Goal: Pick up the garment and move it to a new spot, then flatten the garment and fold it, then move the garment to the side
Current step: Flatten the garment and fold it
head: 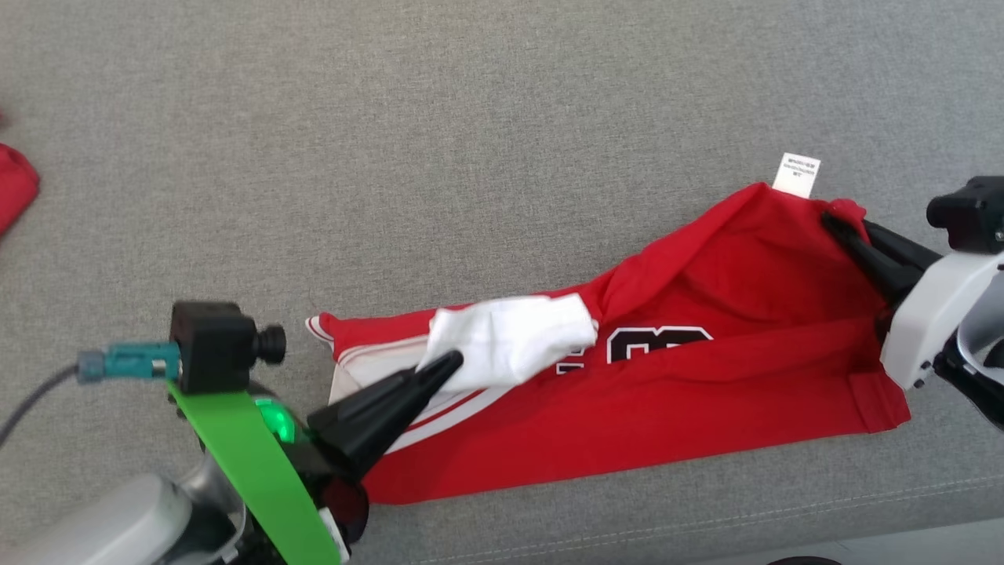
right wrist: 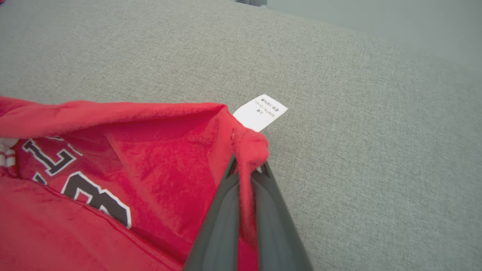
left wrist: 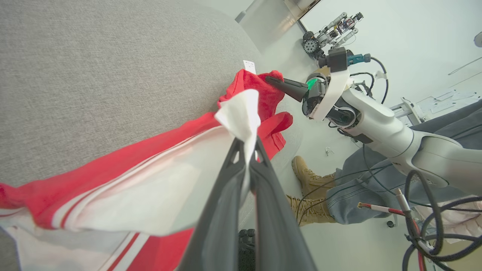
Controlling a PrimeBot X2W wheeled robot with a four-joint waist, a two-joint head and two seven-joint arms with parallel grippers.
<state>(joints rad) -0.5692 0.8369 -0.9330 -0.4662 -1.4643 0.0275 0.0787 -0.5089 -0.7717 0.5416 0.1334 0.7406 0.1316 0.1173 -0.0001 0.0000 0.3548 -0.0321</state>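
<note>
A red garment (head: 706, 377) with white stripes and black-and-white lettering lies stretched across the grey fabric surface (head: 471, 118). My left gripper (head: 451, 365) is shut on a white sleeve fold (head: 510, 341) at the garment's left end, and that fold (left wrist: 241, 116) is pinched between the fingers in the left wrist view. My right gripper (head: 833, 224) is shut on a bunched red corner at the right end, next to a white care label (head: 796, 174). The right wrist view shows red cloth (right wrist: 250, 148) clamped between the fingers beside the label (right wrist: 260, 112).
Another red cloth (head: 16, 188) lies at the far left edge of the surface. The surface's front edge with a seam (head: 784, 514) runs along the lower right. In the left wrist view a person's tan boots (left wrist: 310, 178) and grey trousers (left wrist: 376, 180) stand on the floor past the edge.
</note>
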